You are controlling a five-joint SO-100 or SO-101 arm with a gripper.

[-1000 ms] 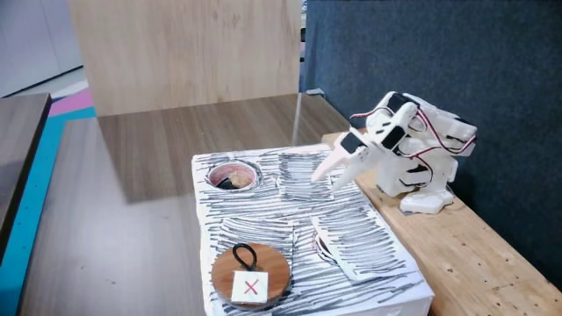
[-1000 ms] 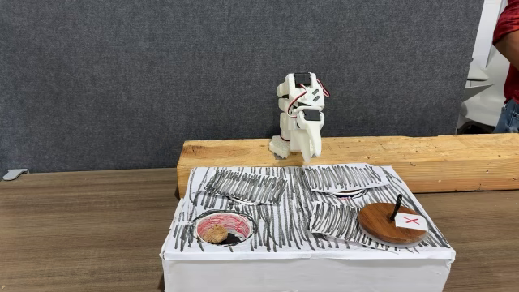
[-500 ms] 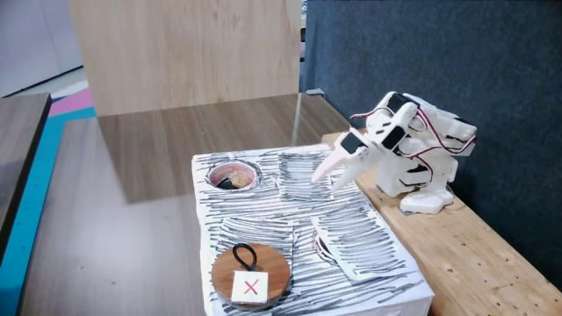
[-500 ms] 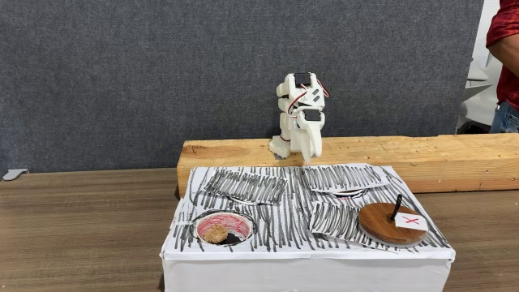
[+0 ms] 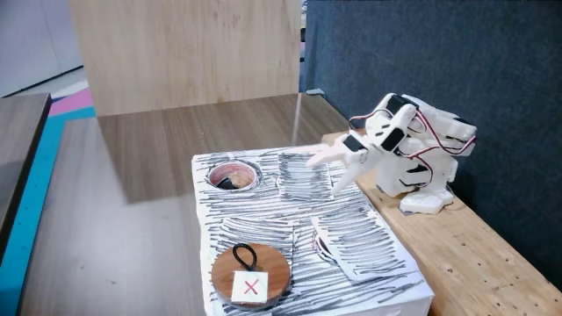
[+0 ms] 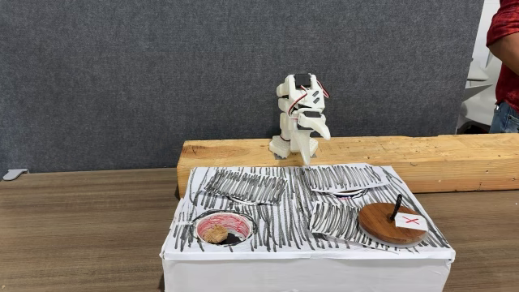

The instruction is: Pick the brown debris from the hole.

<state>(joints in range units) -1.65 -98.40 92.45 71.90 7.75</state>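
The hole with its pinkish-red rim opens in the striped white box top, at the far left corner in one fixed view and at the front left in the other. One tan lump of brown debris lies inside it. My white gripper hangs over the box's back edge, well away from the hole. It is open, one finger lifted and the other pointing down at the paper, with nothing between them.
A round wooden disc with a black loop and red X label rests on the box's other end. Torn striped paper flaps curl up mid-box. The arm's base stands on a wooden beam. A person's arm shows at the right edge.
The gripper has opened: one finger has swung upward away from the other. The arm, debris and disc stay where they were.
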